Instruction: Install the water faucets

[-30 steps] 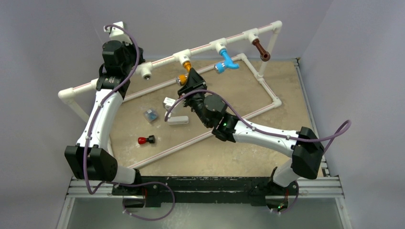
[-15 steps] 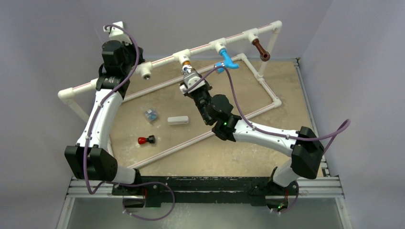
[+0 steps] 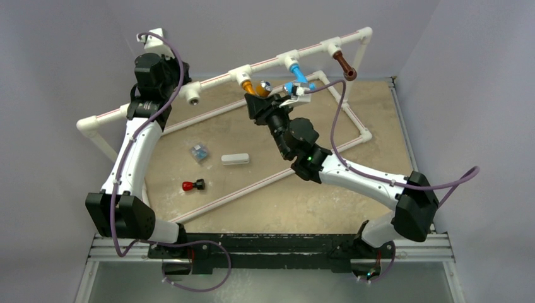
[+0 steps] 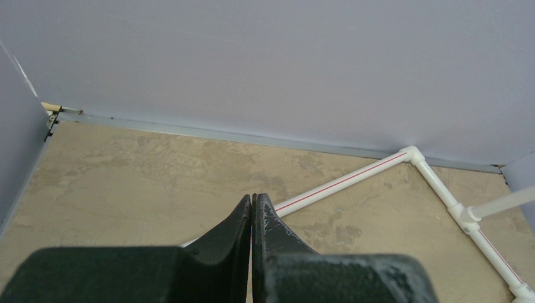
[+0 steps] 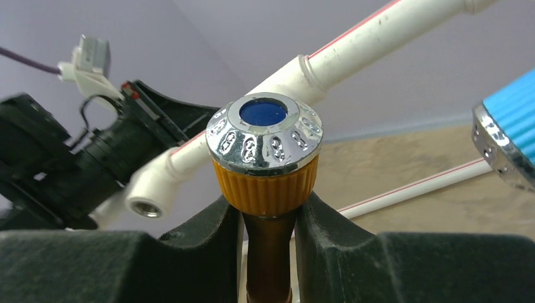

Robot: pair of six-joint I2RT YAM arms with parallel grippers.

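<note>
Your right gripper [image 5: 269, 218] clamped on the orange-yellow faucet [image 5: 265, 183] below its silver cap [image 5: 265, 136], light blue faucet [image 5: 512, 123] just beside, your left gripper [image 4: 252, 211] fully closed, holding nothing.

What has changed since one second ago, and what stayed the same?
The right gripper, shut on the orange faucet, twisted it at its tee: its silver end swung from the near left to the right. The right arm's elbow shifted right. The left gripper, blue faucet and brown faucet stayed.
</note>
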